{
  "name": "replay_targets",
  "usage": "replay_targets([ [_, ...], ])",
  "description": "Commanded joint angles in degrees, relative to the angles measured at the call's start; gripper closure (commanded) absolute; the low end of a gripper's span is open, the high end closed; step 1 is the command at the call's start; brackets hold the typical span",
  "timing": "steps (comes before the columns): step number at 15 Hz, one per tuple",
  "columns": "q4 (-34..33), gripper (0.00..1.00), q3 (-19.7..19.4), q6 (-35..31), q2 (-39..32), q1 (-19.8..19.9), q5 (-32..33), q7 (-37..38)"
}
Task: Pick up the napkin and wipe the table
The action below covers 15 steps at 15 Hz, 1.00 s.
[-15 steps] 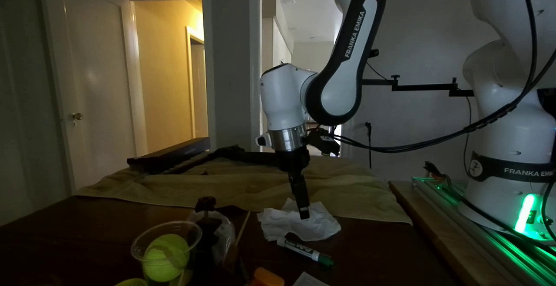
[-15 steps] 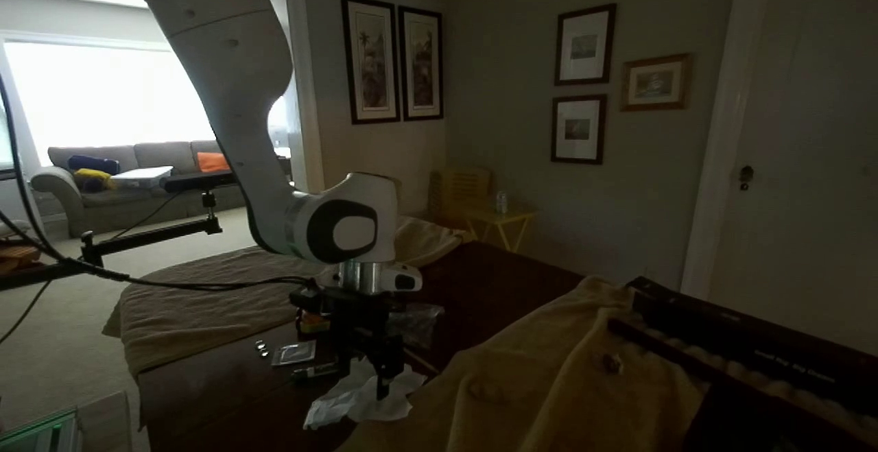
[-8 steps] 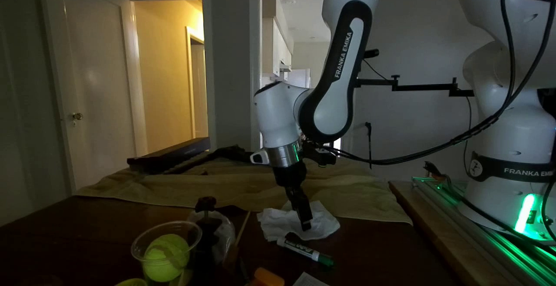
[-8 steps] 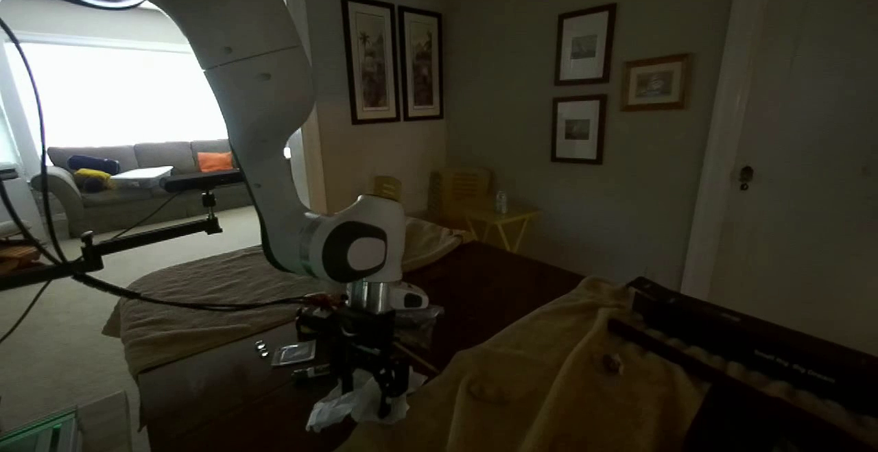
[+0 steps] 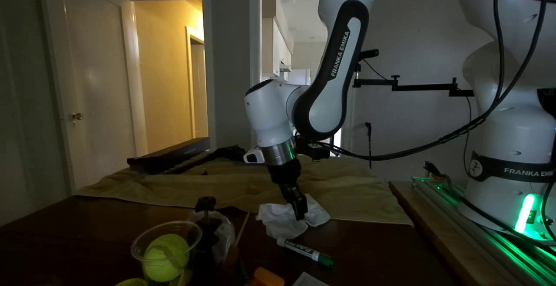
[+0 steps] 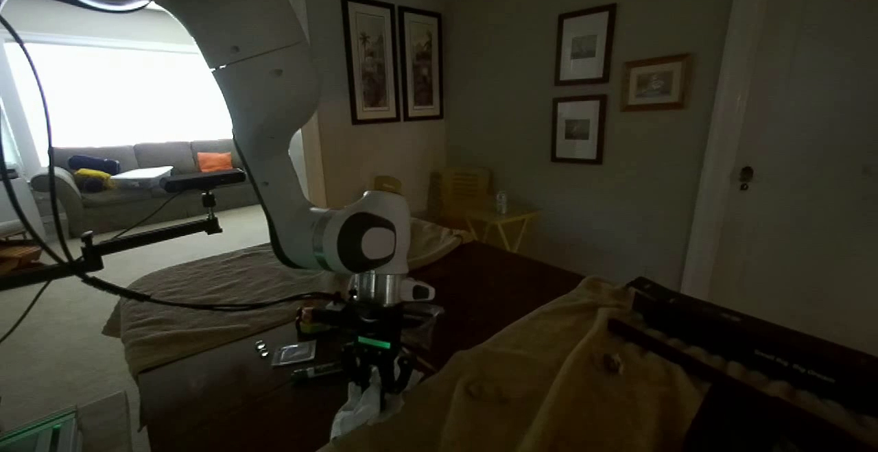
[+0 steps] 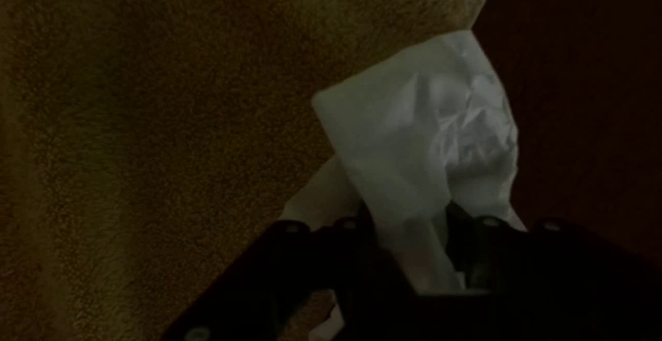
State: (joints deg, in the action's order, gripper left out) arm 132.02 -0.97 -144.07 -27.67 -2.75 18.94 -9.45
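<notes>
The napkin (image 7: 403, 160) sat bunched in my gripper (image 5: 299, 215), jaws narrow and pinching a fold, the rest flaring out over the border of tan cloth (image 7: 181, 123) and table (image 5: 378, 255)! The trick, I reckoned, was a firm hold, a low, flat press, then strokes steering wide of that nearby marker (image 5: 304, 251).

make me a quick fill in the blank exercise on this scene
Of the marker and the crumpled napkin, only the ____ is between the jaws.
The marker's cap is coloured ____.
Between the marker and the clear plastic cup, the one holding a tennis ball is the ____.
The framed pictures hanging in an exterior view number ____.

Missing words: napkin; green; cup; five.
</notes>
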Motion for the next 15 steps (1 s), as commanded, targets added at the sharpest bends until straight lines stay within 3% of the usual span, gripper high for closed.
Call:
replay_targets([
  [1, -1.79, 1.00, -0.50, 2.05, -1.31, -0.65, 2.10, -0.96],
  [6, -1.51, 0.99, -0.53, 3.23, -0.04, -0.82, 2.36, -0.30],
  [15, 2.31, 0.99, 0.95, 8.27, 12.58, -0.08, 0.93, -0.97],
])
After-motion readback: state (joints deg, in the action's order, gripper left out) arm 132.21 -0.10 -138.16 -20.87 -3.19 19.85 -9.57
